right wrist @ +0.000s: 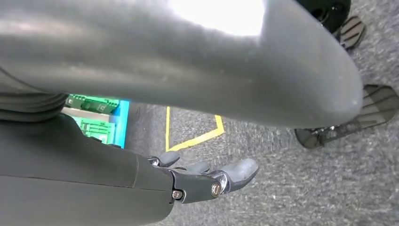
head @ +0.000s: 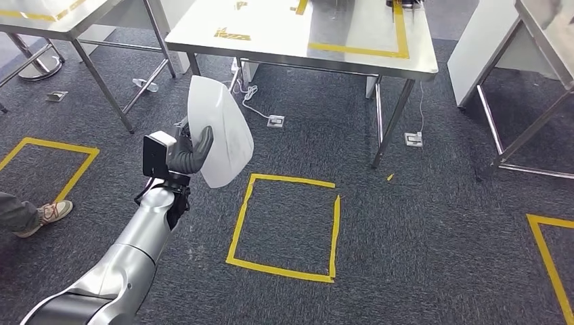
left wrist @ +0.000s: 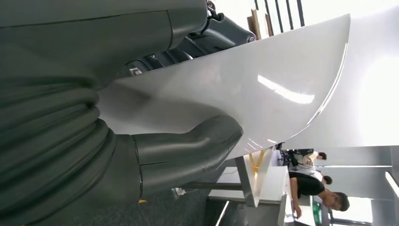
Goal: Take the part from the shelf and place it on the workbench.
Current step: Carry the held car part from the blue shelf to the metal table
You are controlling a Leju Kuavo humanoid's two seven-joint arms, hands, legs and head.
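Head view: left hand (head: pixel 181 152) left of centre, gripping white curved part (head: pixel 220 132), thumb pressed on its face, part upright above grey carpet. Steel table (head: pixel 298 34) along upper middle of frame, well apart from part. Yellow tape square (head: pixel 284 227) on floor at lower centre. Right wrist view: right hand (right wrist: pixel 207 179) holding nothing, fingers loosely extended, apart, over carpet.

left arm: silver, raised forward from lower left | left hand (head: pixel 181 153): thumb and fingers clamped on the white part (head: pixel 220 132), held upright | right hand (right wrist: pixel 207 176): hanging, fingers loosely extended, holding nothing
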